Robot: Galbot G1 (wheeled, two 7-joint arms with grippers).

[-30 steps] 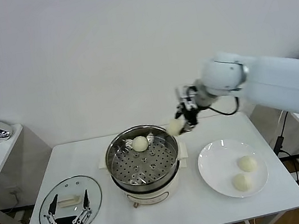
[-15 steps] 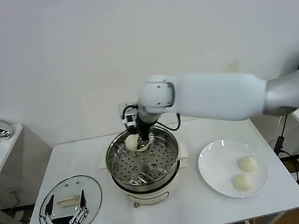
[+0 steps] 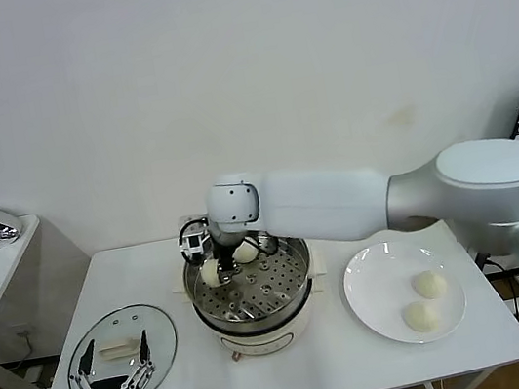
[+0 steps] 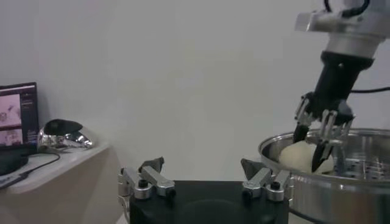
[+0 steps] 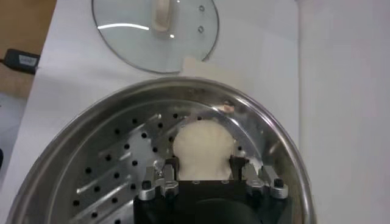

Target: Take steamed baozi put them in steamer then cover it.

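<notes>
Right now my right gripper point(image 3: 214, 266) is reaching into the steamer point(image 3: 251, 290), its fingers point(image 5: 164, 175) hugging a steamed baozi point(image 5: 202, 148) resting on the perforated floor. Another bun point(image 3: 245, 251) is sitting just beside it. Two more are lying on the plate point(image 3: 378, 284), close together. My left gripper point(image 3: 114, 367) is hovering spread wide over the cover point(image 3: 158, 329) on the white table point(image 3: 297, 366), white wall behind.

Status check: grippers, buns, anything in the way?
Right gripper in the steamer, fingers around a baozi. Left gripper open over the cover. Two buns on plate.
</notes>
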